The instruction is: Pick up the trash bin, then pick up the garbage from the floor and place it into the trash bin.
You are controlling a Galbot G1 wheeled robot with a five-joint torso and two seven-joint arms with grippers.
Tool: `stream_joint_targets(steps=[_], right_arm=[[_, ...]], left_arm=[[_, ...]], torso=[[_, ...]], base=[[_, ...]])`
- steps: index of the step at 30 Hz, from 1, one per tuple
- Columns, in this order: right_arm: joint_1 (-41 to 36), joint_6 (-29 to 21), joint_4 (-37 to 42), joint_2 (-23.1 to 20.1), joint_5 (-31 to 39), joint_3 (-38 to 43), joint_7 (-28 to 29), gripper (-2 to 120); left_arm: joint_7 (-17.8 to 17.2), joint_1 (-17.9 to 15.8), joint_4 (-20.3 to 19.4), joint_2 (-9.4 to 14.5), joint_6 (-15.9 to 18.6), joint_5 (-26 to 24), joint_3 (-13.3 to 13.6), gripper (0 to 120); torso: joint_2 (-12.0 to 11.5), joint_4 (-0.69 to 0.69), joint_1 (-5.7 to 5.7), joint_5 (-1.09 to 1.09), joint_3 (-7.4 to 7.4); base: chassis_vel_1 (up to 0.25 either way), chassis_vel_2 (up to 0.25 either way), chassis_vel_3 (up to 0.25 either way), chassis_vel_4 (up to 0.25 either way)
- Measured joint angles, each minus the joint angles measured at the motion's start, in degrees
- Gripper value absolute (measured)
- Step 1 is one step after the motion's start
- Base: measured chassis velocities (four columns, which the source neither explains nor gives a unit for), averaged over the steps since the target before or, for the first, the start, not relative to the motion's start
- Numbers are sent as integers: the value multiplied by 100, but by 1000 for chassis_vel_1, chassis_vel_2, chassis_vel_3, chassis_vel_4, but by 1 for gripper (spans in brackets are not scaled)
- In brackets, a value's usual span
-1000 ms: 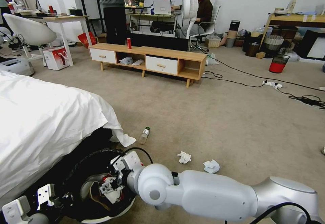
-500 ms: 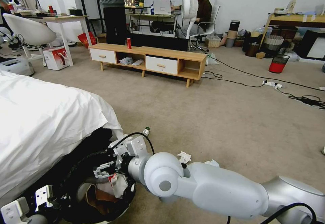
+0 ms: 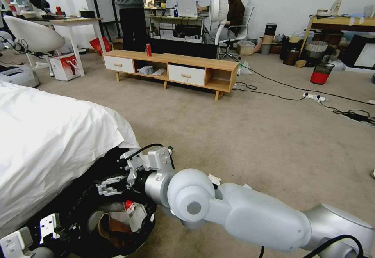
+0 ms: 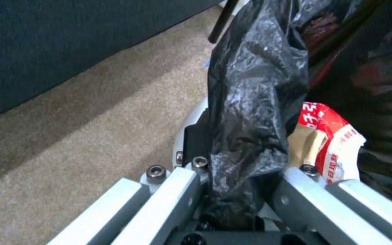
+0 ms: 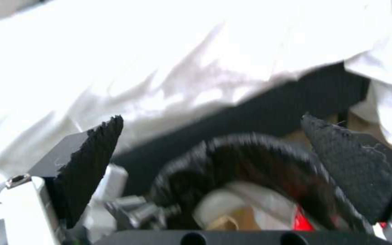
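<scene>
The trash bin (image 3: 84,202), lined with a black bag, sits low at my left beside the bed. My left gripper (image 3: 54,226) is shut on its rim; the left wrist view shows that gripper (image 4: 241,177) pinching the bag-covered edge. Inside lie garbage pieces: a red-white packet (image 3: 134,213) (image 4: 330,143) and tan cardboard (image 3: 113,226). My right gripper (image 3: 109,185) hangs open and empty above the bin's far rim; from its wrist camera the right gripper (image 5: 218,149) has wide-apart pads (image 5: 92,163) over the bin (image 5: 268,149). A tissue (image 3: 214,179) and a bottle's green cap (image 3: 170,148) peek past the right arm.
The bed with a white sheet (image 3: 50,141) crowds the left side. A low wooden cabinet (image 3: 172,68) with an upright red can (image 3: 148,49) stands ahead. Cables and a power strip (image 3: 314,97) cross the carpet at right, near a red-and-black mesh bin (image 3: 321,73).
My right gripper is open as before, and the red-white packet still lies in the bin. It has risen out of the bin and moved toward the bed.
</scene>
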Motion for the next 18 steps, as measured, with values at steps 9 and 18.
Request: stream_joint_targets(steps=[9, 18], right_arm=[[-460, 882, 454, -962, -350, 1297, -784, 100], [-1577, 1987, 668, -1821, -1805, 3219, -1865, 100]], left_arm=[[12, 47, 12, -13, -1, 101, -57, 1], [84, 157, -10, -110, -1, 223, -160, 1]], torso=[[0, -1, 0, 1, 0], [-1, -4, 0, 2, 0]], base=[[0, 0, 0, 0], [0, 0, 0, 0]])
